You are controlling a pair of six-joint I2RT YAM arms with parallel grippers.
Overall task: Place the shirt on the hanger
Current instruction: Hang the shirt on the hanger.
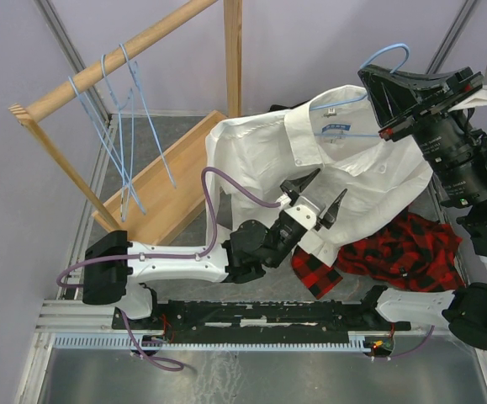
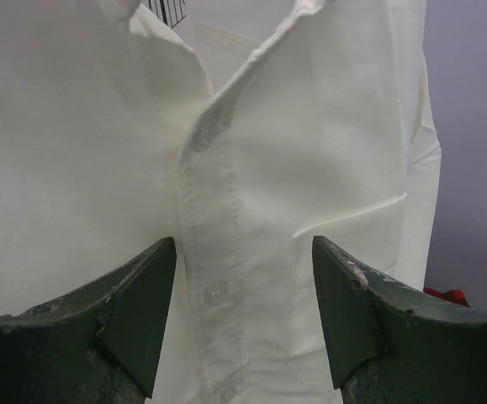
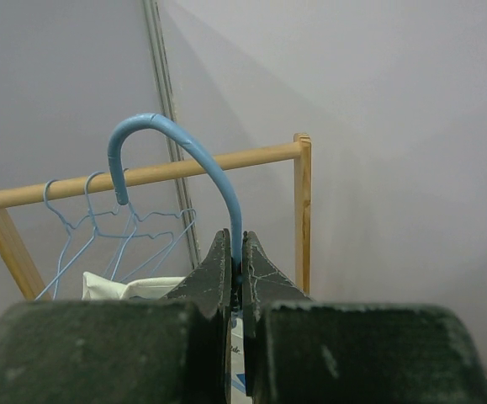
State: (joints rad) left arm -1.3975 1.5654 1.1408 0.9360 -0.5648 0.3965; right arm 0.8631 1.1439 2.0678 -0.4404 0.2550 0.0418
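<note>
Top external: shirt (image 1: 260,151) is hanging mid-right with the hanger (image 1: 388,52) wire running inside its collar, hook sticking out above. Right gripper (image 3: 235,252) is pinching the hanger just under the hook, fingers closed tight on the wire. Left gripper (image 2: 243,246) is hovering at the button placket below the collar, fingers spread wide, gripping nothing. I'm seeing the shirt's lower edge overlapping the red plaid garment (image 1: 407,248). Spare hangers (image 1: 131,135) are dangling on the wooden rail (image 1: 117,59) far left.
</note>
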